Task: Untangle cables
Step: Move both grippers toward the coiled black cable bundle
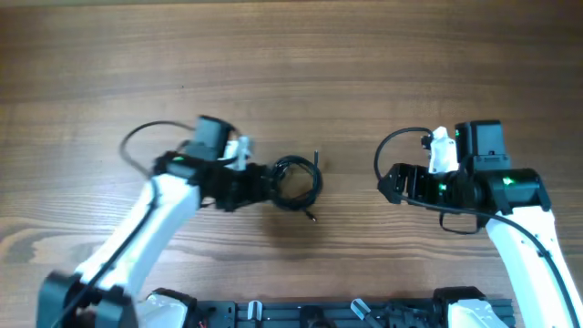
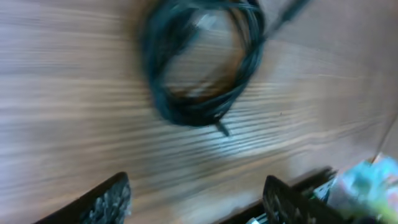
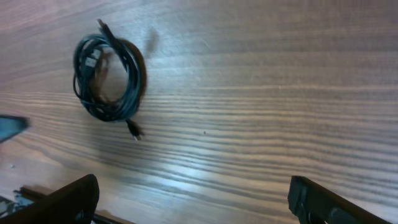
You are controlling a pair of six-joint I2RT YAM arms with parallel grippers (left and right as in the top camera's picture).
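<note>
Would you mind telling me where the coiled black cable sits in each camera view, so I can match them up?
Overhead: the coiled black cable lies just left of centre on the table.
Left wrist: it is at top centre, blurred.
Right wrist: it is in the upper left.
Shared landmark: the loose plug end poking out from the coil's lower edge in every view.

table point(image 1: 291, 55): wood, brown, strong lengthwise grain, smooth, soft sheen, pale glare bands in both wrist views
cables point(image 3: 109, 78): black plastic or rubber sheath, smooth, faint gloss
cable plug point(image 3: 134, 130): dark, too small to tell material
arm shells point(image 1: 150, 214): white plastic, smooth, glossy
wrist housings point(image 1: 211, 135): black plastic, matt
left gripper fingers point(image 2: 111, 200): black, matt, ribbed pad face, lower left and lower right of frame
right gripper fingers point(image 3: 71, 198): black, matt, texture blurred
</note>
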